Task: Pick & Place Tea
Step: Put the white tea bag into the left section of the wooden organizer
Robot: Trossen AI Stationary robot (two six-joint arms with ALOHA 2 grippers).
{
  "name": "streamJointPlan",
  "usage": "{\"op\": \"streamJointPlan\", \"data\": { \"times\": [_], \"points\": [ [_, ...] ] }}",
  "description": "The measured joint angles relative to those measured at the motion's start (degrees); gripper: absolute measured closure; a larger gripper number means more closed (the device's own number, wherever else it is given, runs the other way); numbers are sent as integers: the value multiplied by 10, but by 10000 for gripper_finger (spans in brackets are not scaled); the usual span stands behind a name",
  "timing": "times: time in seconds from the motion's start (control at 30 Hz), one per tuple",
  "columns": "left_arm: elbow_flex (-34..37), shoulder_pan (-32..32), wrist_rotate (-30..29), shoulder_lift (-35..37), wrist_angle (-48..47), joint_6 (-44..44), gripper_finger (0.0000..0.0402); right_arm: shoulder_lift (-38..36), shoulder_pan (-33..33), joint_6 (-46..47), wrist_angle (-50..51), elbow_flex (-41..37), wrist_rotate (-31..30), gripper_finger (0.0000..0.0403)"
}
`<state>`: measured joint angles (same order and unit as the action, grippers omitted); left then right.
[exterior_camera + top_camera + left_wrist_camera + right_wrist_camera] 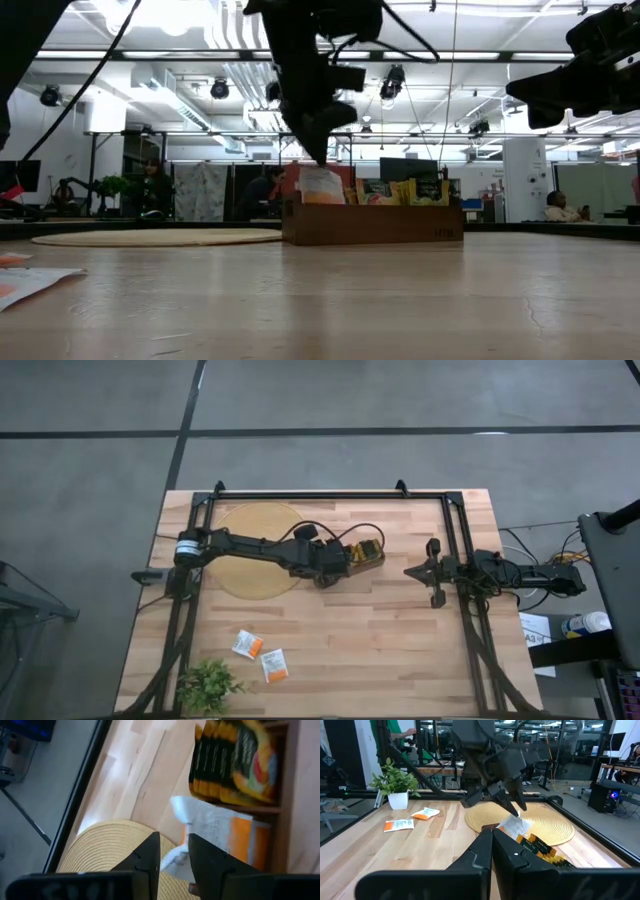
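The left claw (pixel 352 557) hung over the near end of the wooden tray (pixel 372 222), fingers slightly spread around the top of a white-and-orange tea sachet (pixel 220 831) standing in the tray beside a row of dark green and yellow sachets (pixel 235 762). A round woven mat (pixel 258 548) lay just beside the tray under the left arm. Two more sachets (pixel 260 656) lay well away from the tray near a small plant (pixel 207 685), and the right claw (pixel 412 571), pressed together, waited off the tray's other end.

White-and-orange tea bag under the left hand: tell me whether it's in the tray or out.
In. The tea bag stands in the wooden tray's end slot beside the dark green ones; the left hand hovers over it.
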<state>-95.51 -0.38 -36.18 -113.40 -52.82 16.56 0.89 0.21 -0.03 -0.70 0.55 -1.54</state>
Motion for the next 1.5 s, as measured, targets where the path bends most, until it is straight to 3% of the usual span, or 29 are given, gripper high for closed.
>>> {"op": "streamJointPlan", "data": {
  "times": [0.5,0.7,0.83,1.0,1.17,1.37,1.5],
  "points": [
    [-106,-8,-2,0,-109,-16,305,0,0,0,0,0,0,394],
    [-117,-16,16,0,-170,19,306,0,0,0,0,0,0,394],
    [-110,-27,45,1,-185,40,329,0,0,0,0,0,0,394],
    [-102,-41,64,1,-184,49,393,0,0,0,0,0,0,394],
    [-95,-45,73,3,-140,34,400,0,0,0,0,0,0,394],
    [-48,-37,191,3,-13,-30,401,0,0,0,0,0,0,394],
    [-21,-37,218,3,2,-23,401,0,0,0,0,0,0,394]
  ]
}}
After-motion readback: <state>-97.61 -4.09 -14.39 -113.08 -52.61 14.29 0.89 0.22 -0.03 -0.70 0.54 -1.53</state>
